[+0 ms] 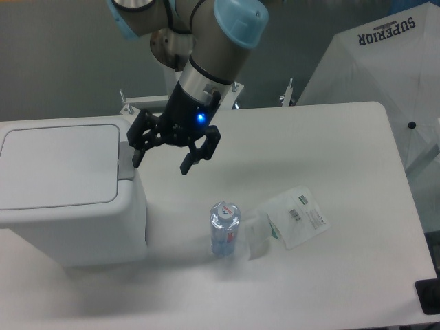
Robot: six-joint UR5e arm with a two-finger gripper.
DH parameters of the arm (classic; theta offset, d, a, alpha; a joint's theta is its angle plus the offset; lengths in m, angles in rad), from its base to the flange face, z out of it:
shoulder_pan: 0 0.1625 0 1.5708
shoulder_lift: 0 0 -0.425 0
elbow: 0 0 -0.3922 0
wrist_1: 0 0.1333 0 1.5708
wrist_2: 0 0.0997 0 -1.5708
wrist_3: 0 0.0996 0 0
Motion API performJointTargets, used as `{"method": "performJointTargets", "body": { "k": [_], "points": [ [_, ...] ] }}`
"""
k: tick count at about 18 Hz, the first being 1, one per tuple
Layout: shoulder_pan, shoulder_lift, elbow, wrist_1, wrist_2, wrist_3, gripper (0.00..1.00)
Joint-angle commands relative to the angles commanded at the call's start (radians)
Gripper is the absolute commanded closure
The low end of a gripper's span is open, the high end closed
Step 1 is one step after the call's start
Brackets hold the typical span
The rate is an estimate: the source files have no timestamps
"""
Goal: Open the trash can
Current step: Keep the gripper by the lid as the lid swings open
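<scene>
The trash can is a large white boxy bin at the left of the table, its flat lid lying shut. A grey push bar runs along the lid's right edge. My gripper hangs open just to the right of that bar, above the table. Its left finger is close beside the bar, and whether it touches is not clear. Nothing sits between the fingers.
An upright water bottle stands on the white table in front of the gripper. A clear plastic package with a label lies to its right. A white umbrella-like cover is at the far right, and a dark object sits at the lower right corner.
</scene>
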Motion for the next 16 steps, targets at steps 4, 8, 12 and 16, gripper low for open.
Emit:
{"method": "performJointTargets", "body": {
  "k": [4, 8, 12, 16],
  "points": [
    [0.0, 0.0, 0.002, -0.002, 0.0, -0.002, 0.0],
    [0.0, 0.002, 0.012, -0.002, 0.0, 0.002, 0.0],
    [0.006, 0.017, 0.061, -0.002, 0.0, 0.006, 0.0],
    [0.058, 0.014, 0.124, 0.0, 0.072, 0.008, 0.0]
  ]
}}
